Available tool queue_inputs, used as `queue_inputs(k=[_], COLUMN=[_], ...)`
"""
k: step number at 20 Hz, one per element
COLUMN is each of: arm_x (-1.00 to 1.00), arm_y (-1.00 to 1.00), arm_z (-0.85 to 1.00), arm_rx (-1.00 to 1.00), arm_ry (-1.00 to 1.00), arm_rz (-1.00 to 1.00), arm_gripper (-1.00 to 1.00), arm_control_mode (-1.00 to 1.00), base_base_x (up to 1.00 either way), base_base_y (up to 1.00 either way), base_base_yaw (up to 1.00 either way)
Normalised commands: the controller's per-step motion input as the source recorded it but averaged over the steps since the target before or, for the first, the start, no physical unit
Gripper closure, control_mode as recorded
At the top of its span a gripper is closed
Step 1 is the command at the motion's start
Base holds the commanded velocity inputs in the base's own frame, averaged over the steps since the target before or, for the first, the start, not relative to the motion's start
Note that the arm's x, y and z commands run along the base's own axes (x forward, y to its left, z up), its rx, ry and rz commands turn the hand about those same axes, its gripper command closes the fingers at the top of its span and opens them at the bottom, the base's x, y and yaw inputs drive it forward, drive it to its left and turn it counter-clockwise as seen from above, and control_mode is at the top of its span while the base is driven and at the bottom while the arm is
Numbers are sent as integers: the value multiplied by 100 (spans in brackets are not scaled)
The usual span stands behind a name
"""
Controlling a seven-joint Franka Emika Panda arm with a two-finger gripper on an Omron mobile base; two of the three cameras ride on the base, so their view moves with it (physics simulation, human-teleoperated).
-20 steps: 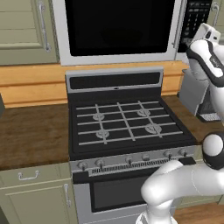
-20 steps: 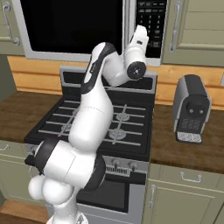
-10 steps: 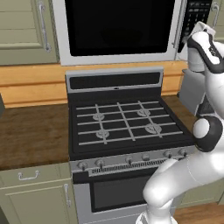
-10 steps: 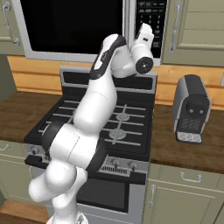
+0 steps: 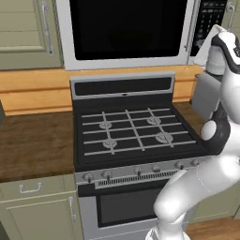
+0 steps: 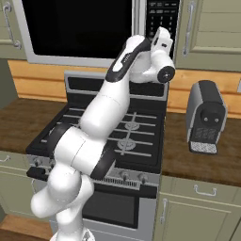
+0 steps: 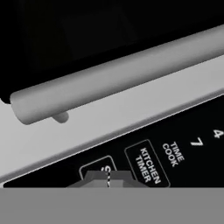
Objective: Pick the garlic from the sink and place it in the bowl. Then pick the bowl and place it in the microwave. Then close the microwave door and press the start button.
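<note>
The microwave [image 5: 126, 63] hangs above the range, and the microwave door [image 5: 126, 28] is closed, its black window showing nothing inside. A silver bar handle [image 7: 118, 81] runs beside the black keypad panel [image 6: 162, 14]. My gripper [image 6: 160, 33] is shut and held up against the lower part of that keypad. In the hand view its fingertips [image 7: 108, 177] sit together right at a partly covered button [image 7: 98, 168], next to the KITCHEN TIMER key [image 7: 146, 164]. The garlic, the bowl and the sink are out of view.
A steel range with black gas grates [image 5: 136, 131] stands directly below. A grey coffee machine [image 6: 204, 117] sits on the wooden counter [image 6: 202, 160] to the right. Pale green cabinets [image 5: 28, 33] flank the microwave.
The hand has risen and swung in toward the keypad panel, with the arm stretching more upright. The gripper has stayed shut.
</note>
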Motion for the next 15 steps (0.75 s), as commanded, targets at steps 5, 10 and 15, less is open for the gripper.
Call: queue_inputs(k=[5, 10, 15], arm_x=[36, -87, -100], arm_y=[6, 0, 5], arm_z=[-11, -11, -48], arm_rx=[0, 0, -6], arm_ry=[-5, -9, -1], arm_rz=[0, 0, 0], arm_gripper=[100, 100, 100], arm_control_mode=[-100, -100, -100], base_base_x=[0, 0, 0], base_base_y=[0, 0, 0], base_base_yaw=[0, 0, 0])
